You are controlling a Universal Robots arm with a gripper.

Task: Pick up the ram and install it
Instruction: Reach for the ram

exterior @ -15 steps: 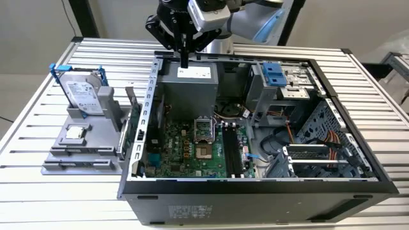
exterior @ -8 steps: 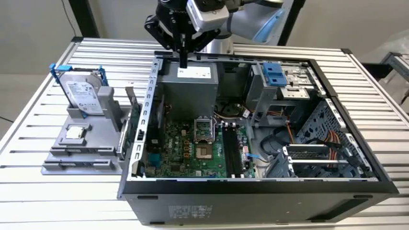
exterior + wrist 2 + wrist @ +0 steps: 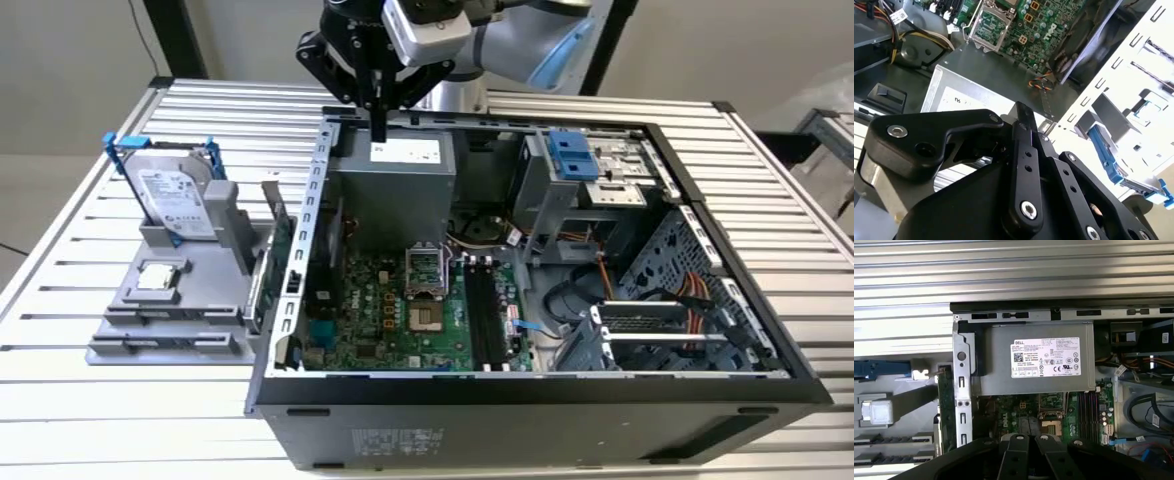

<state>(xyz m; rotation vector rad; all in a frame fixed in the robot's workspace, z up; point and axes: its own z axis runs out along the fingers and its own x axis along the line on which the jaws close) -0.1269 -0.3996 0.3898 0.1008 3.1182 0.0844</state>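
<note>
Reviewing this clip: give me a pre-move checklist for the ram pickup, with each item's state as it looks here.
1. Ram available, standing on edge in the gray fixture beside the case wall: ok.
2. Gripper open for a grasp: not ok, it is shut with nothing in it.
3. Gripper over the ram: not ok, it hangs above the power supply.
4. Memory slots free: ok, they look empty.
5. Slot latches open: cannot tell.
</note>
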